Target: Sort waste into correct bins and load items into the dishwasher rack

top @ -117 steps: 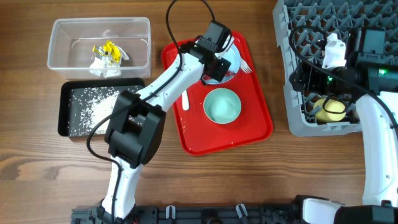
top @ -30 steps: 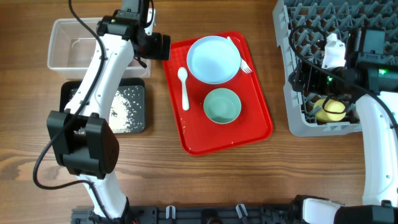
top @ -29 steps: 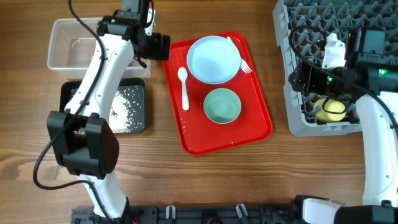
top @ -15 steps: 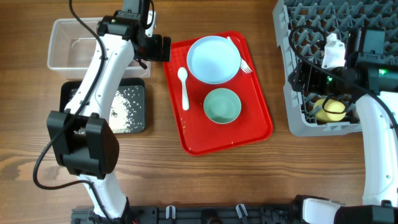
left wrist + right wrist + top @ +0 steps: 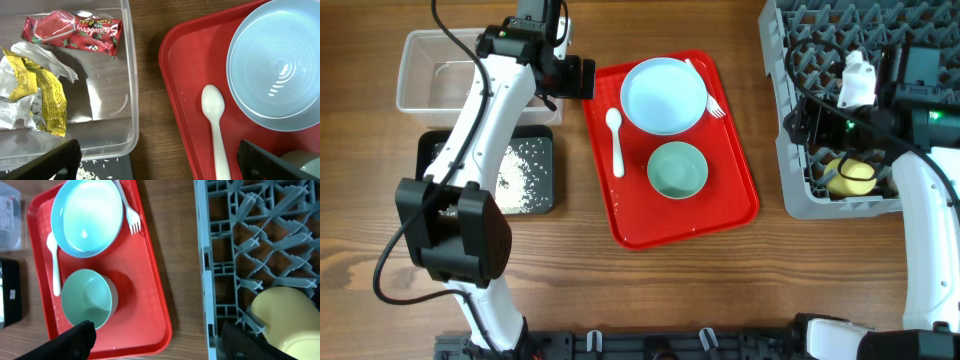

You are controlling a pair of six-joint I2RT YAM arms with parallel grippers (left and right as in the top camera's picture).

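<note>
My left gripper (image 5: 576,77) hangs open and empty over the bare wood between the clear bin (image 5: 420,58) and the red tray (image 5: 732,200). Inside that bin lie a red wrapper (image 5: 75,31), a yellow wrapper (image 5: 46,95) and a white napkin (image 5: 9,112). Rice grains (image 5: 520,168) cover the black bin (image 5: 546,190). On the tray sit a pale blue plate (image 5: 664,95), a bowl (image 5: 677,170), a white spoon (image 5: 616,140) and a fork (image 5: 706,92). My right gripper (image 5: 157,347) is open at the left edge of the dishwasher rack (image 5: 790,185), which holds a yellow cup (image 5: 850,176) and a pinkish-white cup (image 5: 857,80).
The left arm's links stretch over the black bin and the clear bin's right end. The right arm lies along the rack's right side. Bare wooden table shows in front of the tray and between tray and rack.
Since the oldest frame my left arm has swung from above the plate to the clear bin's right end. Over the last second it shifted only slightly. The right arm has stayed put.
</note>
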